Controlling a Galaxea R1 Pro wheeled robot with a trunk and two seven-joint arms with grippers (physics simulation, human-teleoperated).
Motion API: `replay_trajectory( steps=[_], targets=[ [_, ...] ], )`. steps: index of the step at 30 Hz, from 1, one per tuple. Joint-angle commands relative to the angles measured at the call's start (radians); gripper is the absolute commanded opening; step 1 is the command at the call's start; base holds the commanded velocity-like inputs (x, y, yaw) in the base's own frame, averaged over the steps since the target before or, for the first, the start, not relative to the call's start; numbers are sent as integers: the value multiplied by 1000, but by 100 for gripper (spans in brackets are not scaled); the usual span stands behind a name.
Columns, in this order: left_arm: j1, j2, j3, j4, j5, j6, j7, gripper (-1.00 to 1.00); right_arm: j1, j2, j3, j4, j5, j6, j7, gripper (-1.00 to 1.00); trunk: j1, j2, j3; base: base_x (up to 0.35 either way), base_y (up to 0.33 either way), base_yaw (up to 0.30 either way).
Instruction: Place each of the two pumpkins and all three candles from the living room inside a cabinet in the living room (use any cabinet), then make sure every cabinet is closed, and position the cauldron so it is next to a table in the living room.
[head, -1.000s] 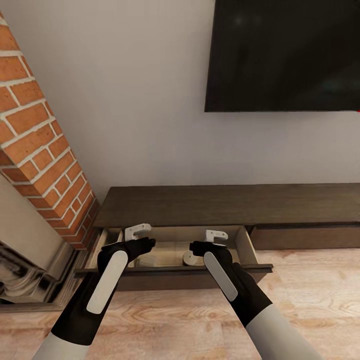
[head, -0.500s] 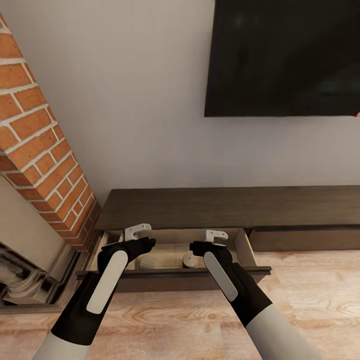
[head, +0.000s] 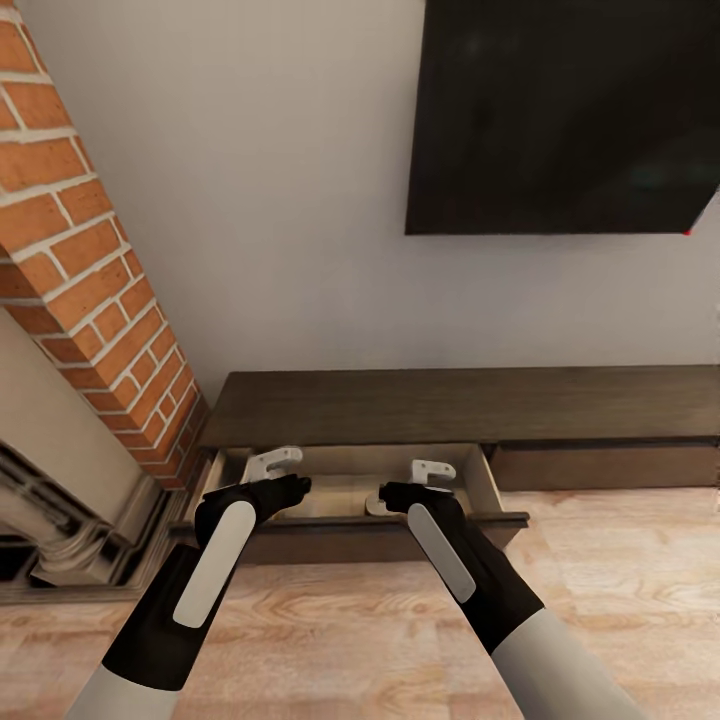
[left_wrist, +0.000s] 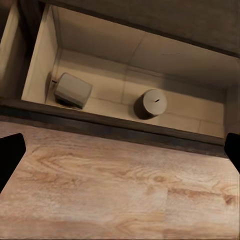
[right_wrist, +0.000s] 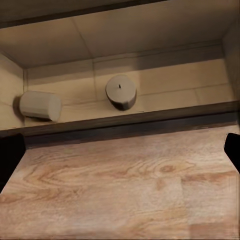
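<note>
Tools (head: 275, 478) before open cabinet (head: 450, 405), candles (left_wrist: 152, 102) inside

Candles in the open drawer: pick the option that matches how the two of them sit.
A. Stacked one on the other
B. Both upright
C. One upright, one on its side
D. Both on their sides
C. The left wrist view shows one candle standing with its wick up and the other candle tipped over.

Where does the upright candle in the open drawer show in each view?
Head view: upright candle just left of the right gripper.
Left wrist view: right of centre on the drawer floor.
Right wrist view: centre.
Shared landmark: the tipped candle lying beside it.
</note>
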Motion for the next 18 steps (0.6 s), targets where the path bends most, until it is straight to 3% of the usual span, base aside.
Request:
replay_trajectory(
  steps=[1,12,18],
  targets=[
    [-1,0,-1,-1,10,1,10,100,-1,0,2,-1,-9,1,-10,100,-5,7,2,-266,0,0],
    [-1,0,-1,-1,10,1,10,100,-1,1,2,-1,-10,2,-9,100,-47,84,37,-133,0,0],
    [-1,0,-3,-1,10,1,10,100,-1,-1,1,-1,-10,1,-8,100,-47,84,37,-158,0,0]
  ],
)
